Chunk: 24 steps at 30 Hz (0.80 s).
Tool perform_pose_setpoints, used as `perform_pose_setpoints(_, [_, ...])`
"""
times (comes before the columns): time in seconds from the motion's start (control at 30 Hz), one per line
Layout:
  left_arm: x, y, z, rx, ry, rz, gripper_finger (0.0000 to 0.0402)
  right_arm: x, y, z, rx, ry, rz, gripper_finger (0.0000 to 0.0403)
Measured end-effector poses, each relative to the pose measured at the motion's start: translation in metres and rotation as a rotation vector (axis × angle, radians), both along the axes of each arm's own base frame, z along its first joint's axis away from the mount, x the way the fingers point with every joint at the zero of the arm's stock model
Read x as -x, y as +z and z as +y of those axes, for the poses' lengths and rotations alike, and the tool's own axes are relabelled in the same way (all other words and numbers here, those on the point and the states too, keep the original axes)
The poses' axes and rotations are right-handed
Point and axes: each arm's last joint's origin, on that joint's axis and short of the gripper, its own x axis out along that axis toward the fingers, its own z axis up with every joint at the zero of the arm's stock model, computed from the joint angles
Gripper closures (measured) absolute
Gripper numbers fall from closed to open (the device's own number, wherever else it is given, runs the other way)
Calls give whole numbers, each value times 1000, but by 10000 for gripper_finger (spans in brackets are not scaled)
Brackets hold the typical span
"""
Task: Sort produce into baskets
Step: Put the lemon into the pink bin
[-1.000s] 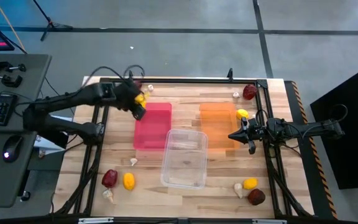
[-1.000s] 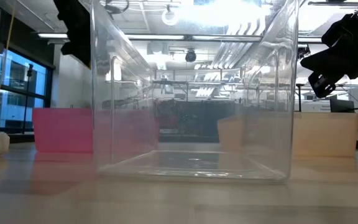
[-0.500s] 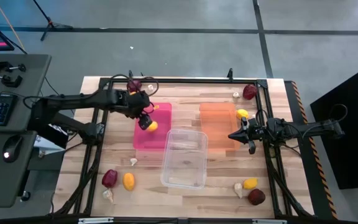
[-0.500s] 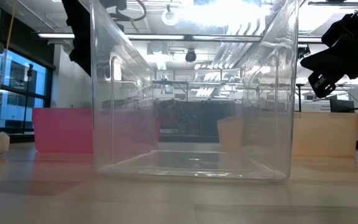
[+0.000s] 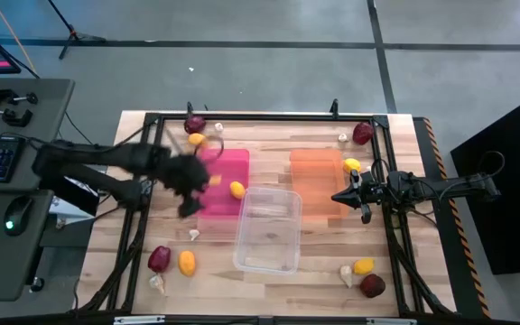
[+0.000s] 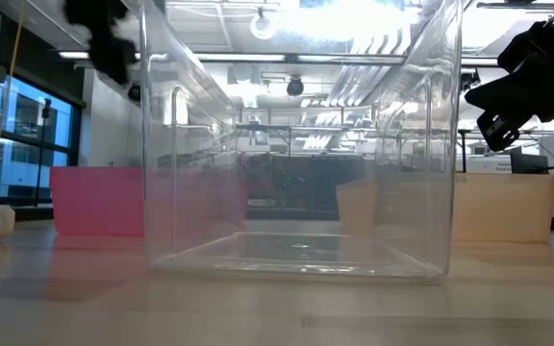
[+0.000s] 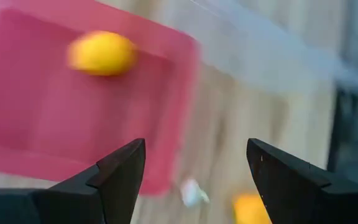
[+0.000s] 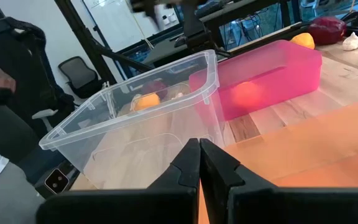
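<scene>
**Lemon lies in the pink basket, left end effector spread and empty**

The left end effector (image 5: 188,185) hangs over the table (image 5: 269,135) at the left edge of the pink basket (image 5: 208,200), its fingers (image 7: 120,174) spread with nothing between them. A lemon (image 5: 236,190) lies inside the pink basket near its right wall. The clear basket (image 5: 267,230) sits near and right of the pink one, and the orange basket (image 5: 314,171) sits farther right. The right end effector (image 5: 361,195) hovers at the orange basket's right edge, fingers pressed together and empty. More lemons, beets and garlic bulbs lie scattered toward the table's corners.
</scene>
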Motion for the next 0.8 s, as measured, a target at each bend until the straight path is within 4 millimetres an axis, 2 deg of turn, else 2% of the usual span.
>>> perform_pose_setpoints(0.13, [19, -8, -43, -100, -287, -16, 133, 0, 0, 0, 0, -3, 0, 402])
perform_pose_setpoints(0.27, [36, -27, -79, -204, -585, -12, 133, 0, 0, 0, 0, -3, 0, 402])
perform_pose_setpoints(0.43, [43, -43, -118, -260, -863, -61, 133, 0, 0, 0, 0, -3, 0, 402])
perform_pose_setpoints(0.6, [39, -58, -152, -374, -967, -158, 133, 0, 0, 0, 0, -3, 0, 402])
perform_pose_setpoints(0.8, [32, -90, -175, -415, -1023, -39, 133, 0, 0, 0, 0, -3, 0, 402])
